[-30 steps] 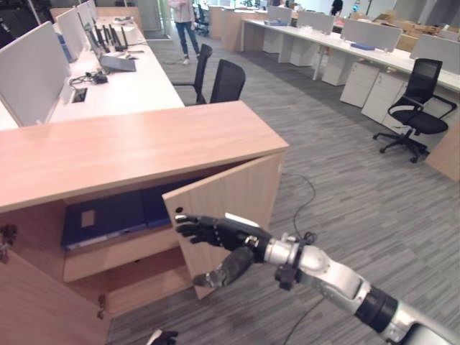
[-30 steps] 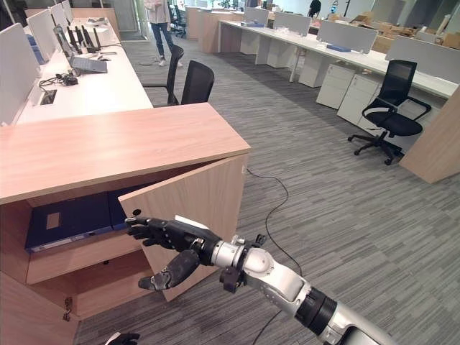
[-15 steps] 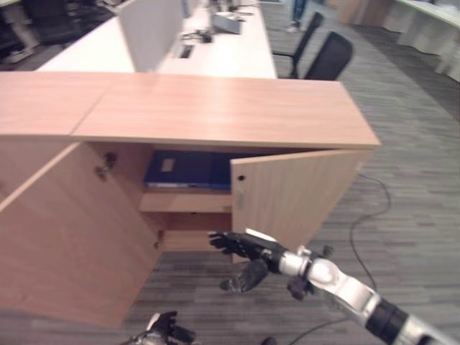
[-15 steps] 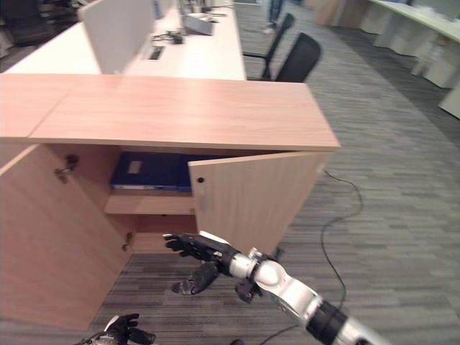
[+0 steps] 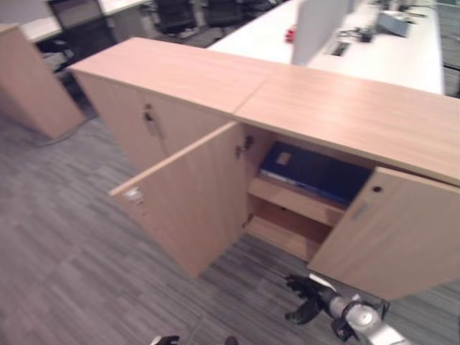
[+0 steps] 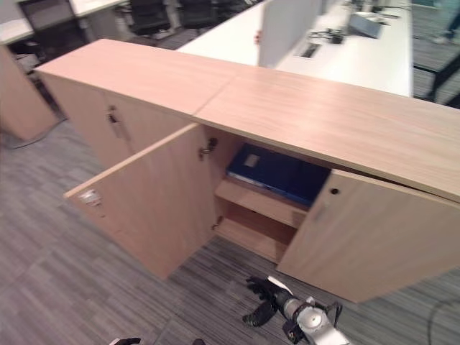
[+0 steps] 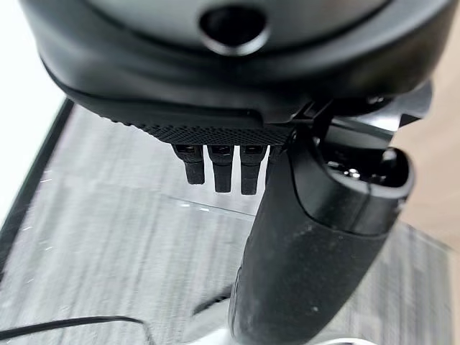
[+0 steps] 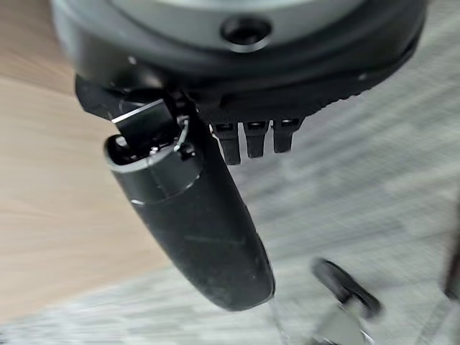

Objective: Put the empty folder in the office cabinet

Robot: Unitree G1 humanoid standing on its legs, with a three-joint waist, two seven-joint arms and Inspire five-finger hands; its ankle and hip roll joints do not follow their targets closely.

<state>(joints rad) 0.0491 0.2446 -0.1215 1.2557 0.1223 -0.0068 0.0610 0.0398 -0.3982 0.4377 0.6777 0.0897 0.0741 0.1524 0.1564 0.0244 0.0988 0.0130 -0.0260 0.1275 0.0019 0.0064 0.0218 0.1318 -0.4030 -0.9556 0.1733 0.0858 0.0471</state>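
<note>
Left eye view looks down on a long wooden cabinet (image 5: 309, 108) standing on grey striped carpet (image 5: 65, 244), with white desks (image 5: 374, 43) and a grey divider panel (image 5: 320, 25) behind its back edge. Two of the cabinet's doors stand open: the left door (image 5: 187, 198) swings well out over the carpet, and the right door (image 5: 392, 233) is partly open, angled toward the front. Between them the open compartment shows a wooden shelf (image 5: 295, 201), and a dark blue folder (image 5: 316, 172) lies flat on that shelf, at its back under the cabinet top, with a small pale label on its cover. Below the right door, low over the carpet and apart from the door's lower edge, is the right hand (image 5: 309, 298); its dark fingers are loosely spread and released, grasping nothing, as the right wrist view also shows, with the thumb (image 8: 198, 223) straight beside the short row of fingers. The left hand (image 7: 316, 244) appears in the left wrist view above the carpet, its fingers relaxed and empty.
</note>
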